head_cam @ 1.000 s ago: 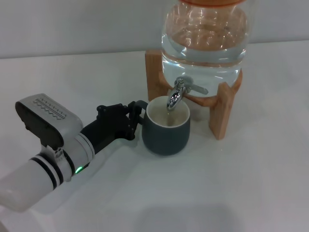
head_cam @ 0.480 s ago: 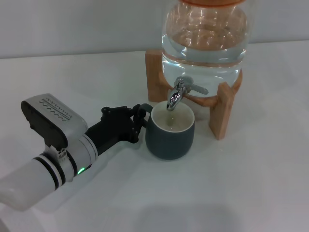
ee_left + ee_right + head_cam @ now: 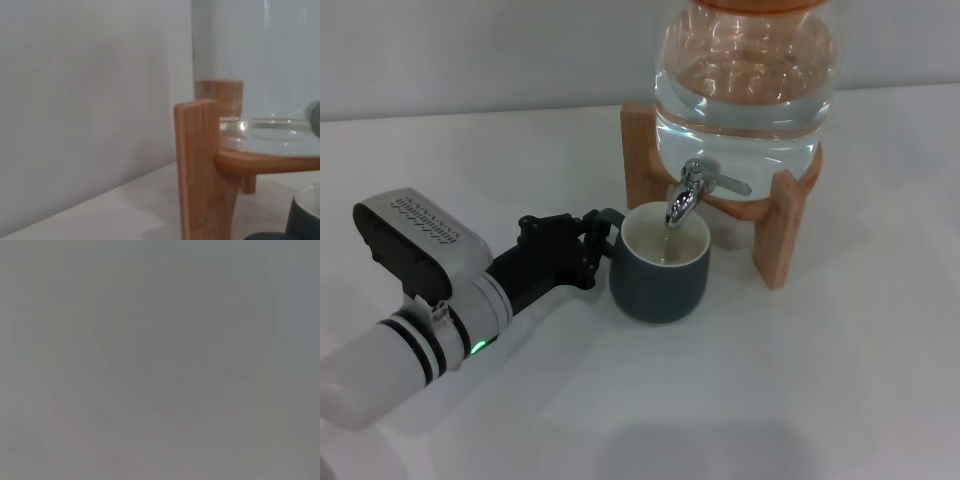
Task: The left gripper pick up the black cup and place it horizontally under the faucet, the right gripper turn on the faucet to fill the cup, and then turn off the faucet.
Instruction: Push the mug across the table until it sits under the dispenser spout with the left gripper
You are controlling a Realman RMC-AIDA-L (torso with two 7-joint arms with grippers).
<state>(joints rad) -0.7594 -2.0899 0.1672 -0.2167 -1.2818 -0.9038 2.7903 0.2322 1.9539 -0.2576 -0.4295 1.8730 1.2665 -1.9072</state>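
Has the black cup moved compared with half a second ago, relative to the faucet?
Yes. The black cup has shifted slightly toward the robot's left, so the faucet spout now sits over the right part of its opening. The left gripper is at its handle.

Left end effector (image 3: 603,237) low, reaching forward, fingers closed

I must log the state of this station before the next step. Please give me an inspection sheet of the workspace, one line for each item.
Surface: white table, bare around the things.
Job's things: black cup upright under the faucet spout; faucet on a glass water jar in a wooden stand.
Clutter: nothing seen.
Grippers: left gripper at the cup's handle, apparently gripping it; right gripper not in view, its wrist view shows only grey.
Cables: nothing seen.
Surroundings: plain pale wall behind the table.
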